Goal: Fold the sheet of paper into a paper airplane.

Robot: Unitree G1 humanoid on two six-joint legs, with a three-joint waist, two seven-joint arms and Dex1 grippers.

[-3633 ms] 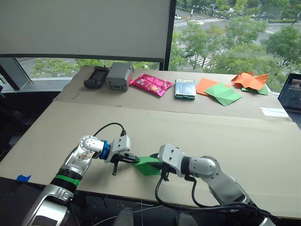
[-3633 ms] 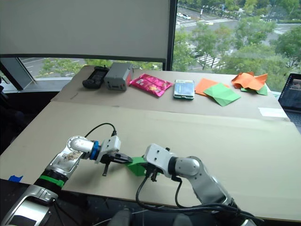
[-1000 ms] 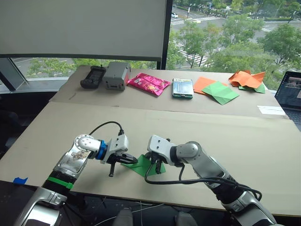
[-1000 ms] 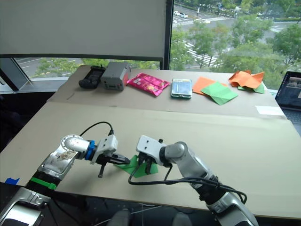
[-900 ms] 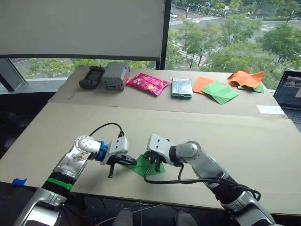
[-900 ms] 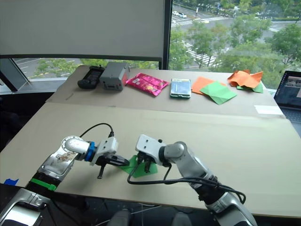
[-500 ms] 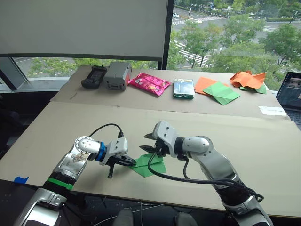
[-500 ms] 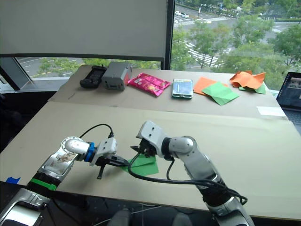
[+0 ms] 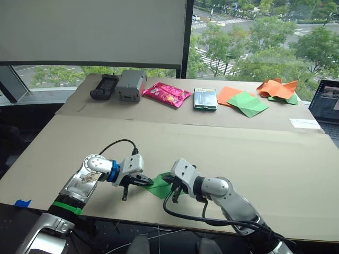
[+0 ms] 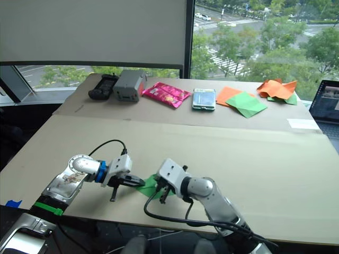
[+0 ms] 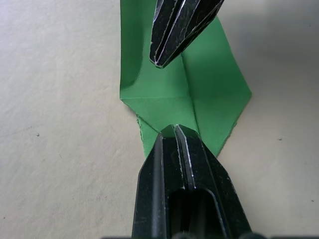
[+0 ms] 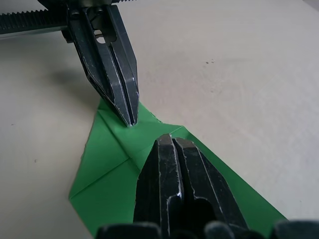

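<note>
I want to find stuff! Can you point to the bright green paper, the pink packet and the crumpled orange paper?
sheet of paper (image 11: 164, 84), left wrist view: middle, beside the crease.
pink packet (image 9: 169, 94), left eye view: middle of the wrapper.
crumpled orange paper (image 9: 277, 88), left eye view: its middle.

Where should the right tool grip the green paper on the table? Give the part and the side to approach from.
Probably the free right-hand edge of the sheet of paper, approached from the robot's right, low along the table. The paper lies flat and folded, so only an edge offers thickness to pinch. The left tool already pins the opposite point, and the right tool sits closed over the middle crease.
</note>
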